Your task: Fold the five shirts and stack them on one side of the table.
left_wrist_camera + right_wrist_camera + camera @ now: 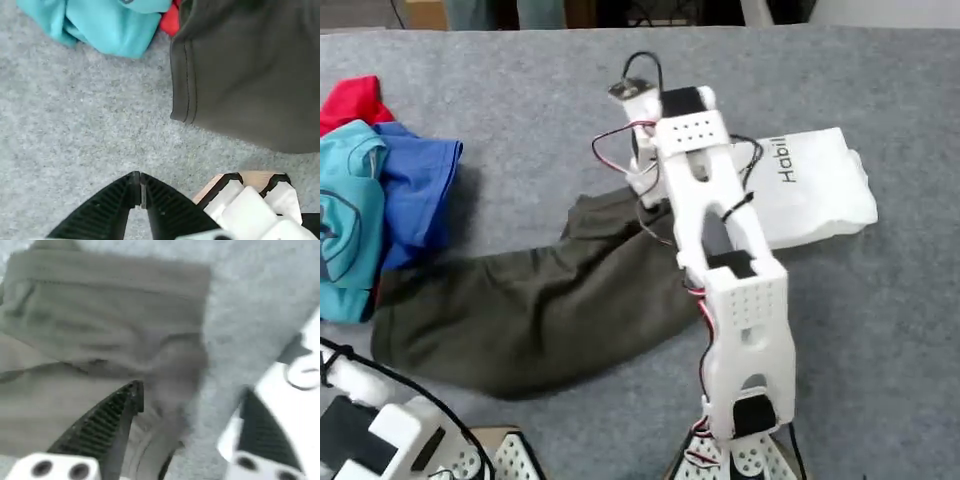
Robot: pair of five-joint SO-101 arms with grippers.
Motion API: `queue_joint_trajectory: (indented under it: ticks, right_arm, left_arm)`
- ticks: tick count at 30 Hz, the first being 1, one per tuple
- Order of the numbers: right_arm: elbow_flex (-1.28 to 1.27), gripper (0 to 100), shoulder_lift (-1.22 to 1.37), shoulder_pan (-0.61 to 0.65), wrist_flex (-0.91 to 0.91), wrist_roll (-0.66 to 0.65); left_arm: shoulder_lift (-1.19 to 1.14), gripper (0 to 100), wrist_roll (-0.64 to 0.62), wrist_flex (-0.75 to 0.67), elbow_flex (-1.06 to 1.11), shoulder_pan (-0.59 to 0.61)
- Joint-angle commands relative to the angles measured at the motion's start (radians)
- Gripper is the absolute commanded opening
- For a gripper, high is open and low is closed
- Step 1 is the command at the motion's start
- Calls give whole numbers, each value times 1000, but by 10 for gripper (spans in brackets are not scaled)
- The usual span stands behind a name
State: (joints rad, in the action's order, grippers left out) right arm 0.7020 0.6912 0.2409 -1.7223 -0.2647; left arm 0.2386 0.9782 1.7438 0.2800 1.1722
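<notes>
The dark shirt (540, 300) sprawled mid-frame on the bench (520, 90) seems next for folding: the right end effector (192, 395) gapes over its upper-right edge and should pinch it, while the left end effector (139, 186) sits closed.

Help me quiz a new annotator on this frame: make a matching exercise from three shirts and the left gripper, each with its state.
1 white shirt
2 olive shirt
3 teal shirt
4 left gripper

A shut, over the bare grey table
B crumpled in a heap with the red shirt and blue shirt
C folded flat
D laid out beneath the open right gripper

Pairs: 1-C, 2-D, 3-B, 4-A.
</notes>
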Motion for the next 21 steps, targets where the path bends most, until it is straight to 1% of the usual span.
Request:
queue_joint_trajectory:
  ticks: [1, 5, 9, 15, 21]
  right_arm:
    - [113, 412, -64, -49, 12, -2]
    - [254, 322, 8, -54, 12, 11]
    - [390, 240, 134, -28, 14, 77]
    - [536, 237, 340, 14, 6, 80]
    - [641, 238, 446, 46, -2, 80]
  left_arm:
    - [34, 29, 28, 17, -54, -12]
    - [26, 29, 28, 17, -45, -12]
    - [25, 29, 26, 17, -44, -12]
    - [25, 29, 26, 17, -33, -12]
    - [25, 29, 26, 15, 44, -12]
